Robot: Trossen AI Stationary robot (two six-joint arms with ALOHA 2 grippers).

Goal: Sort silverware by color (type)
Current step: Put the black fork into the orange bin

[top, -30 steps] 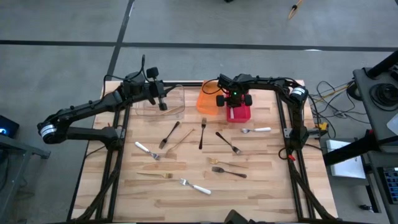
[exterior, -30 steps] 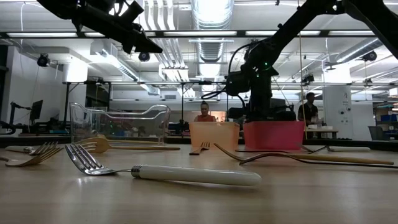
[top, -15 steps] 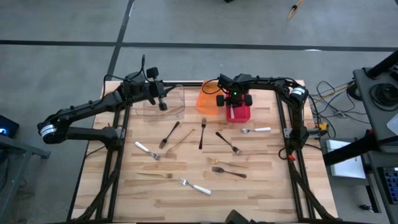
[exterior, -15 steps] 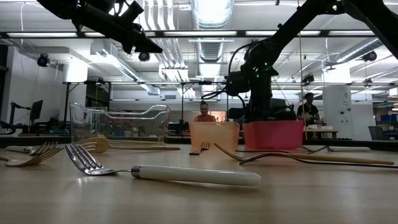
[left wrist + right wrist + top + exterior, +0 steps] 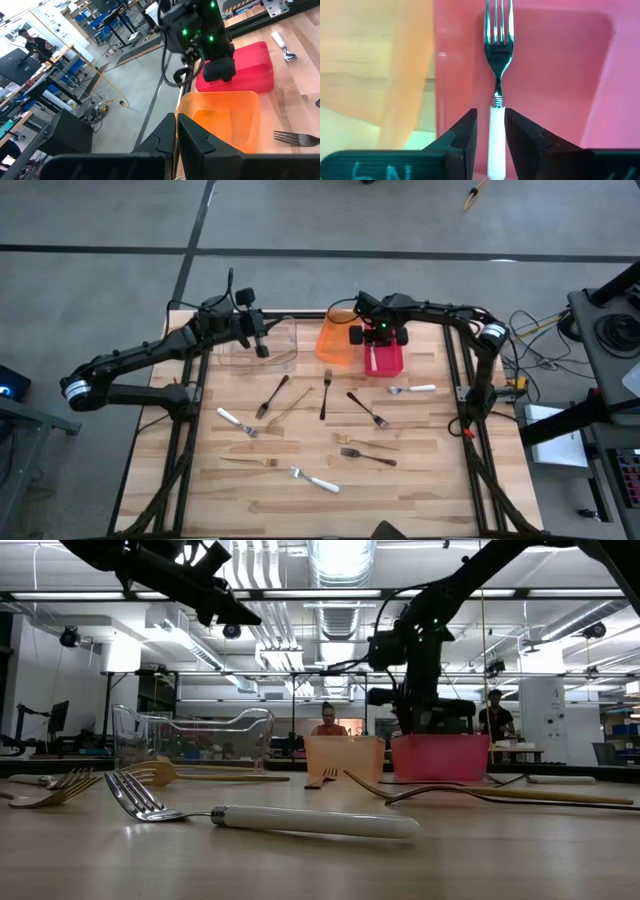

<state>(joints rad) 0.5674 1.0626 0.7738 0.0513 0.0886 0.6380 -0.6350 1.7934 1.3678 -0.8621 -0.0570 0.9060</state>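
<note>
Wooden table (image 5: 420, 470): one pale-handled fork (image 5: 496, 80) lies in the red bin (image 5: 383, 360).
Right claw (image 5: 490, 131), fingers parted, hovers above it; left claw (image 5: 262, 350) waits closed; ten utensils remain.

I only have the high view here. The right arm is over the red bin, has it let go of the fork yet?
Observer: Yes. The right wrist view shows the right gripper open, clear on both sides of the pale-handled fork, which lies in the red bin.
Operator: Anything in the orange bin?
Observer: The left wrist view shows no utensil in the visible part of the orange bin.
Operator: And the left side?
Observer: The left gripper is shut and holds nothing.
</note>
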